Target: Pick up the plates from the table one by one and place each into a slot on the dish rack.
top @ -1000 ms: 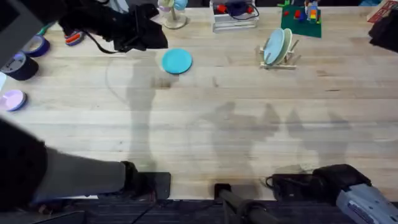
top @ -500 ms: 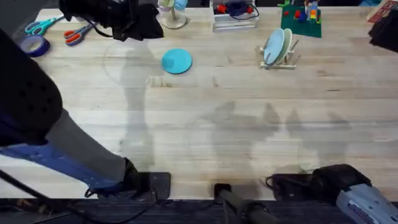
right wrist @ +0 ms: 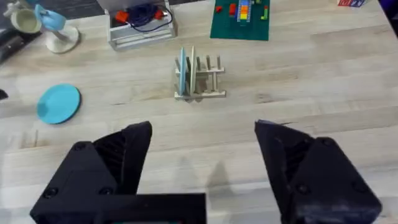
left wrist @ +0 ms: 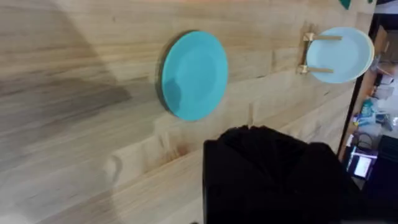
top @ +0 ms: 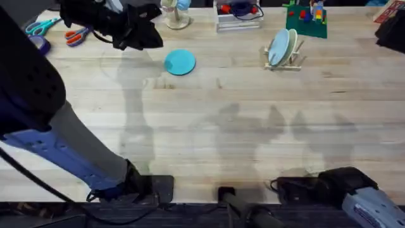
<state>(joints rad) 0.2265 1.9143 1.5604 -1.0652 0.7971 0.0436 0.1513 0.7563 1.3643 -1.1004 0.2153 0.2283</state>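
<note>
The sky-blue plate [top: 180, 62] lies flat on the table [top: 209, 126] at the back left; the same plate [left wrist: 194, 74] appears in the left wrist view and the same plate [right wrist: 59, 102] in the right wrist view. My left gripper [top: 136, 33] hovers just left of it, a dark mass with nothing seen in it. The dish rack [top: 285, 60] stands at the back right, with the cream-yellow plate [top: 293, 44] upright in it beside a paler blue plate [top: 277, 48]. The right gripper [right wrist: 204, 134] is open and empty, far from the rack [right wrist: 199, 87].
Along the back edge are scissors [top: 39, 26], a tape roll [top: 39, 44], a cup on a stand [top: 175, 14], a white wire tray [top: 239, 16] and a green board with toy bricks [top: 307, 20]. The right arm [top: 348, 190] rests folded at the near right.
The left arm has swung, and its gripper has sunk a little toward the table and shifted slightly beside the sky-blue plate. Plate, rack and right arm have not moved.
</note>
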